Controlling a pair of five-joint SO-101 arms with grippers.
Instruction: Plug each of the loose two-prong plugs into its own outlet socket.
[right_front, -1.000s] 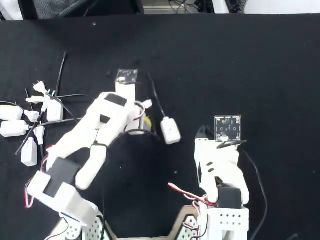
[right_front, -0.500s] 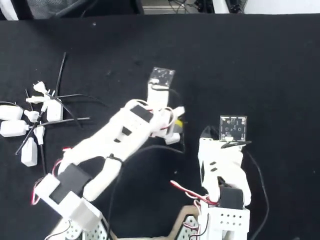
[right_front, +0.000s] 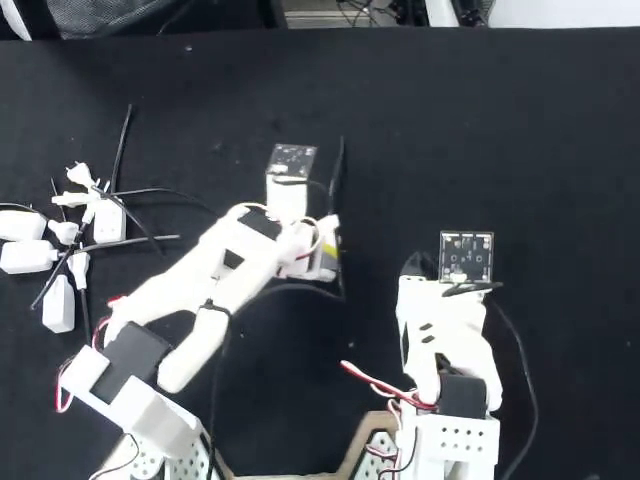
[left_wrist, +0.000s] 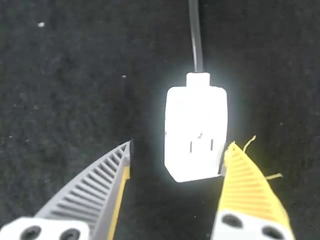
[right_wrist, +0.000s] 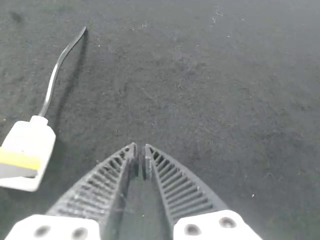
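White corded outlet socket (left_wrist: 196, 131) between the spread jaws of left gripper (left_wrist: 178, 146), touching the yellow one; right gripper (right_wrist: 139, 149) closed, empty, with the socket at its 9 o'clock from overhead.

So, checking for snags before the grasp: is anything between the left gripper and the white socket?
Nothing visible does: the left gripper is open and the socket lies directly between its jaws.

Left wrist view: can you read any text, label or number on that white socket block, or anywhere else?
None readable. The white socket block shows two slots and a tiny mark by them, too small to read. The dark square board on an arm's wrist carries pale dots, no legible characters.
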